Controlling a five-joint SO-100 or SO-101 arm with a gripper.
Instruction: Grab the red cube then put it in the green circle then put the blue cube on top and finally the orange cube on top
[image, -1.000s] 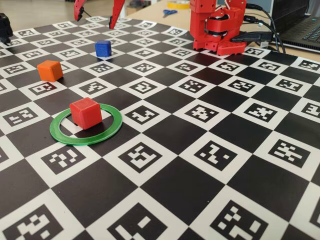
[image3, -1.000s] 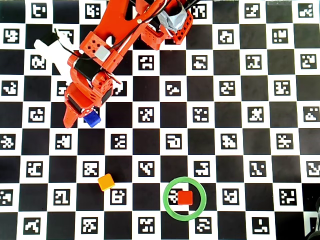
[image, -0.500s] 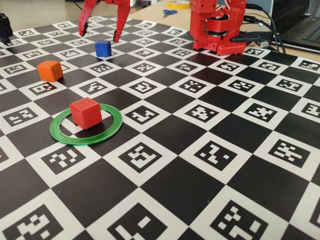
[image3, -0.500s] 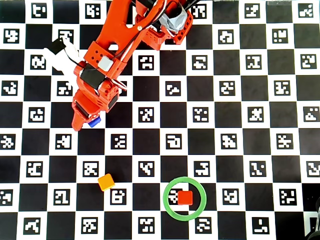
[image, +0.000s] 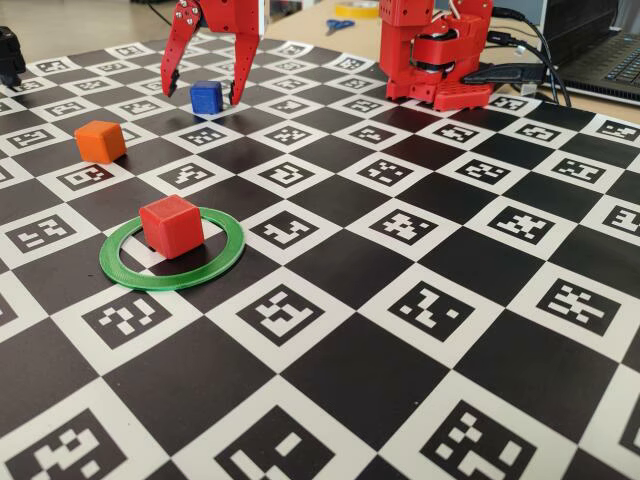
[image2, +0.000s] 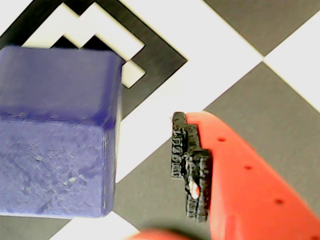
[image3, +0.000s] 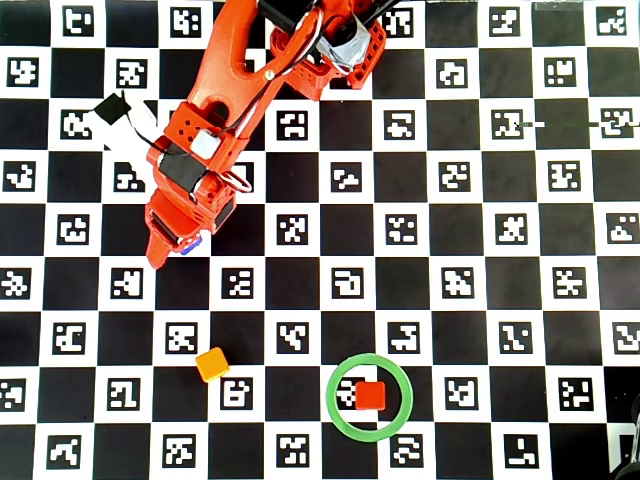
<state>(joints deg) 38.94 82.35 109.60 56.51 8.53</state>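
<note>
While our red two-finger claw (image: 200, 92) straddles the small matte blue plastic cube (image: 206, 96), fingers wide and untouching, it rests on the black-and-white checkered marker mat (image: 420, 300).

red arm reaches fwd n down, gripper (image: 201, 88) spread wide, fingertips near the board

The fixed view sat low at the board's edge, facing across it toward the arm's base (image: 435, 55) at upper right. The overhead view looked straight down, base (image3: 340, 40) at top. The wrist view hung very close above the blue cube (image2: 57, 132). All three shared that cube.
</note>
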